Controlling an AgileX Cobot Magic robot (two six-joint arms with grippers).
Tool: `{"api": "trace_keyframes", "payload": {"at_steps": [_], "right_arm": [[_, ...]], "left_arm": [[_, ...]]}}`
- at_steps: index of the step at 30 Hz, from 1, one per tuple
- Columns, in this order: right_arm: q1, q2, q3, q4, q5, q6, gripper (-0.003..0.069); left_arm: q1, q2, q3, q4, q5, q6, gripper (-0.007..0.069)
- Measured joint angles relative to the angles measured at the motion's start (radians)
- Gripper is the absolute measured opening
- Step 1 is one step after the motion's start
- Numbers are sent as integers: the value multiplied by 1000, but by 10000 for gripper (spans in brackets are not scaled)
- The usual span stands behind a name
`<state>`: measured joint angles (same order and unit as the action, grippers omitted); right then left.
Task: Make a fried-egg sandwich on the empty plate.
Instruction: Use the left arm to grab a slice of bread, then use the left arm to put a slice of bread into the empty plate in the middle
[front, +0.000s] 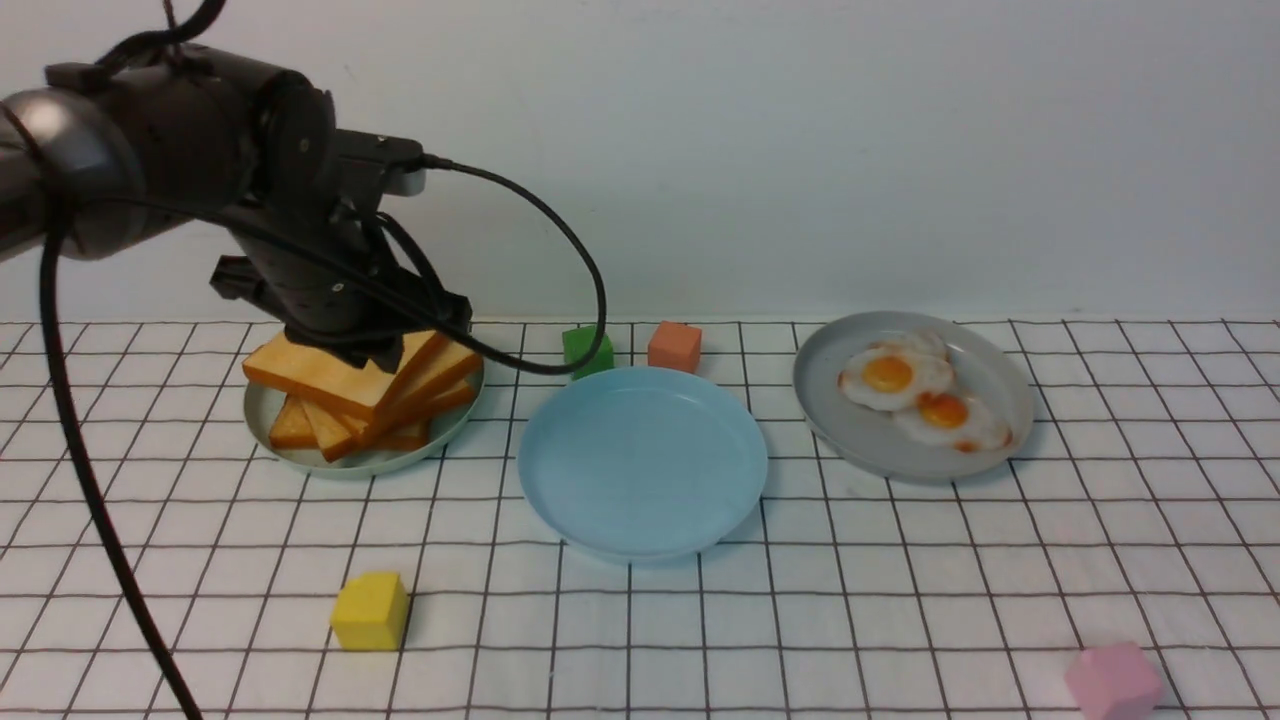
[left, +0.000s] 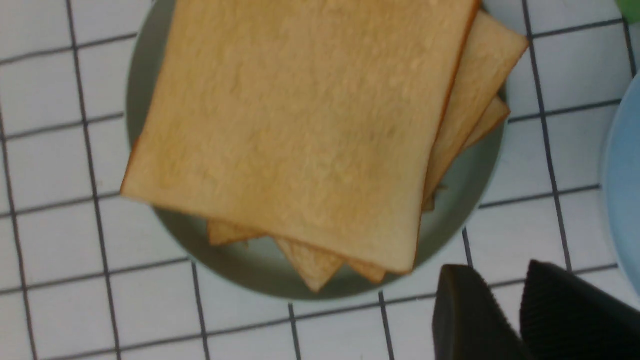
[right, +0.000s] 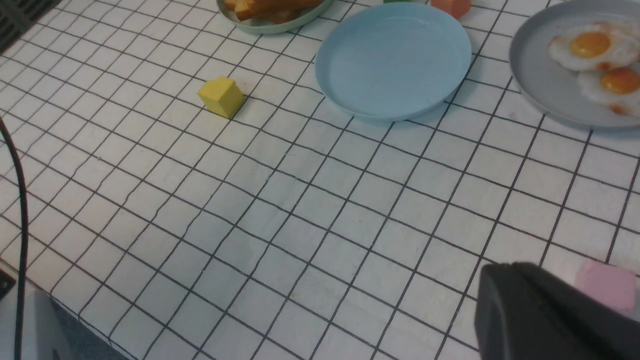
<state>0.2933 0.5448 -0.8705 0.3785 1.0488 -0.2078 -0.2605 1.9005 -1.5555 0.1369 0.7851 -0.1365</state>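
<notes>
Bright, even light everywhere, shadows soft and faint. Left wrist view's kinda mushy, edges of the top toast slice (left: 295, 130) look smeared.

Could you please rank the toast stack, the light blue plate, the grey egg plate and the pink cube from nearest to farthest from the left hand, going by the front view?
1. The toast stack, right by the left hand, at the back left.
2. The light blue plate, in the centre.
3. The grey egg plate, at the back right.
4. The pink cube, at the front right corner.
</notes>
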Motion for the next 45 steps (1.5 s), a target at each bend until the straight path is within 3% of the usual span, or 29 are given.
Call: {"api": "trace_keyframes", "payload": {"at_steps": [5,8,15,17,22,27,31,38,45], "right_arm": [[5,4,0,1,1,0,6],[5,4,0,13,3,0,8],[5,4,1,56,7,0,10],[5,4,1,59,7,0,10],[5,4,1,82,9,0,14],[5,4,1,92,11,-1,14],[5,-3,1,92,15,-3,14],[5,-36,1,73,15,-5,18],[5,-36,1,56,20,-5,17]], "left_arm": [[0,64,-2,65,-118,12,378],[0,93,-3,122,-156,-7,396],[-2,183,-11,287,-206,-211,402],[-3,189,-13,295,-203,-241,380],[-5,195,-25,280,-179,-222,233],[-5,178,-35,244,-158,-163,219],[-16,86,-48,180,-94,-116,51],[-165,-26,-60,78,-63,17,28],[-309,61,-58,33,-122,41,28]]}}
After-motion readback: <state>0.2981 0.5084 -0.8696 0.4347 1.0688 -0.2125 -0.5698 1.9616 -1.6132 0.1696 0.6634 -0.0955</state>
